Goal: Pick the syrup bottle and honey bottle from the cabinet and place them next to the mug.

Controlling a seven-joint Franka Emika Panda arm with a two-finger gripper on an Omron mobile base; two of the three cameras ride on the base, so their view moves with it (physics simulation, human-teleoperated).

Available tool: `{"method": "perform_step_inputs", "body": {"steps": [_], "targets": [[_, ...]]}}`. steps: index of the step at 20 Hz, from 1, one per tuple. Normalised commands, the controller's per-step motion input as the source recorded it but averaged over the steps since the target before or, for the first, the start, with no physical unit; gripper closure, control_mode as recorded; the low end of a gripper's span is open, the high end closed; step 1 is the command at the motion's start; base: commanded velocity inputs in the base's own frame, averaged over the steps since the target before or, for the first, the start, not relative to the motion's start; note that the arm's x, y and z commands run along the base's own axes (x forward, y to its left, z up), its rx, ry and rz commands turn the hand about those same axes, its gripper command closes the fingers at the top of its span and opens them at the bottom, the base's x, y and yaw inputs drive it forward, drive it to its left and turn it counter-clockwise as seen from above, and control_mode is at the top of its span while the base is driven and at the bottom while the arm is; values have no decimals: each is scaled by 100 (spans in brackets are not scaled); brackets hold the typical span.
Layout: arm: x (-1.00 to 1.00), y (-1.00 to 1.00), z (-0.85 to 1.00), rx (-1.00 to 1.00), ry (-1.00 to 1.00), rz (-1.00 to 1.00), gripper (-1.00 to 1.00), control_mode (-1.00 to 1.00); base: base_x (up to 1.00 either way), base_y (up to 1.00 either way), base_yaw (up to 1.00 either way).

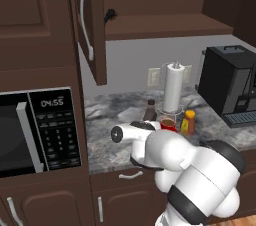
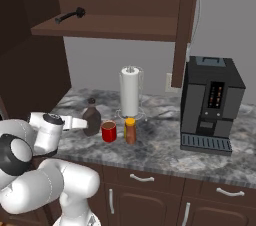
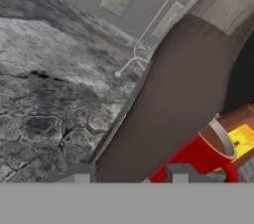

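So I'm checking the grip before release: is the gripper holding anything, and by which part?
Yes: the gripper is shut on the syrup bottle, on its wide lower body, beside the mug on the counter.

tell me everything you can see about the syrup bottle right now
The syrup bottle is dark brown with a wide body narrowing to a small dark cap. It stands upright on the grey marbled counter, just left of the red mug, with the honey bottle on the mug's far side. The gripper is shut on its body from the left. In the hand view the bottle looks smooth and glossy, close against the mug. No label is visible.
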Motion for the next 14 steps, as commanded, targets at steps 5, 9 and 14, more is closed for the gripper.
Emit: {"method": "perform_step_inputs", "body": {"steps": [5, 9, 14], "targets": [[0, 0, -7, 0, -1, 0, 100, -100, 0, 0, 0], [0, 0, 0, 0, 0, 0, -100, -100, 0, 0, 0], [0, 0, 0, 0, 0, 0, -100, -100, 0, 0, 0]]}}
